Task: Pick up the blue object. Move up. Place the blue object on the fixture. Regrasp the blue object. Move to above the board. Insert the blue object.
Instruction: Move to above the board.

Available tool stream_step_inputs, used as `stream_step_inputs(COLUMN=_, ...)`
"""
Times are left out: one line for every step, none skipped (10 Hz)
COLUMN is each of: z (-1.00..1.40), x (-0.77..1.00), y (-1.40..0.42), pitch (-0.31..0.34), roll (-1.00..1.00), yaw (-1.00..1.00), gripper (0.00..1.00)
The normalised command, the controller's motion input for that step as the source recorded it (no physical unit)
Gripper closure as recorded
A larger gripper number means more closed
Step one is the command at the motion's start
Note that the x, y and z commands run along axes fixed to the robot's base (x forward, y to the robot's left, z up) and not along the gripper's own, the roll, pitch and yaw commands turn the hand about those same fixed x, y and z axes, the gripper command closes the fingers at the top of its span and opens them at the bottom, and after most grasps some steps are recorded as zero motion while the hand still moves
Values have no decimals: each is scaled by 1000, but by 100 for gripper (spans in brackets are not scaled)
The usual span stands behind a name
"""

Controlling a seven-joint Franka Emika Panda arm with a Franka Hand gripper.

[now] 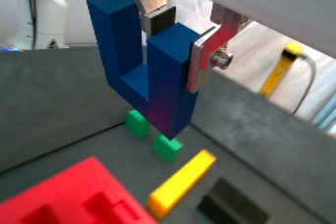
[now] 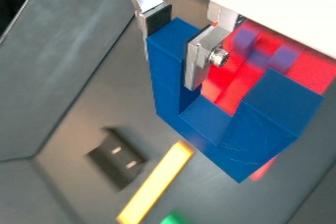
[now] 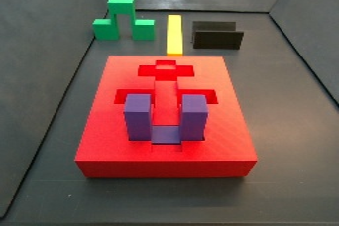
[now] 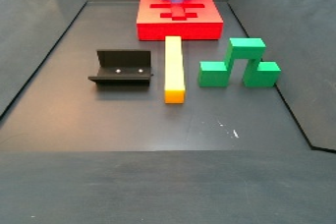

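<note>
In both wrist views you see the gripper (image 1: pixel 175 33) raised above the floor, its jaws clamped on the blue object (image 1: pixel 147 66), which it carries in the air. The silver finger plate (image 1: pixel 206 63) presses against one prong, and a second finger (image 1: pixel 155 12) with its dark pad sits in the slot between the two prongs. The blue object hangs with its base downward and its prongs pointing up toward the gripper, slightly tilted. Neither side view shows the gripper or the blue object.

Below the held piece, in a wrist view, you can pick out the green stepped block (image 1: pixel 148 134), the yellow bar (image 1: pixel 183 183), the fixture (image 1: pixel 234 204) and a corner of the board (image 1: pixel 73 200).

In a side view the board (image 3: pixel 119 146) lies flat on the grey floor, with a purple U-shaped block (image 3: pixel 166 117) seated in one recess, prongs up, and a cross-shaped cut-out (image 3: pixel 166 69) open beyond it.

In a side view the fixture (image 4: pixel 121 69) stands just beside the yellow bar (image 4: pixel 174 68), with the green stepped block (image 4: pixel 238 62) on the bar's far side; all three lie apart from the board (image 4: pixel 182 17).
</note>
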Motion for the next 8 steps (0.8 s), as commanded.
stream_step_inputs(z=35, x=-176, y=-127, pitch=47, roll=-1000, yaw=35, gripper=100)
stream_step_inputs(z=27, x=-133, y=-88, pitch=30, roll=-1000, yaw=36, gripper=100)
stream_step_inputs(z=7, x=-116, y=-25, pitch=8, roll=-1000, yaw=38, gripper=100)
stream_step_inputs(z=12, x=-90, y=18, pitch=-10, roll=-1000, yaw=38, gripper=100)
stream_step_inputs(z=5, x=-79, y=38, pitch=-38, roll=-863, yaw=27, gripper=100)
stream_step_inputs(z=-5, x=-66, y=38, pitch=-48, roll=-632, yaw=13, gripper=100)
stream_step_inputs(z=4, x=-55, y=24, pitch=-48, roll=-425, yaw=6, gripper=100)
stream_step_inputs(z=-1, x=-36, y=16, pitch=-32, roll=-246, yaw=0, gripper=100)
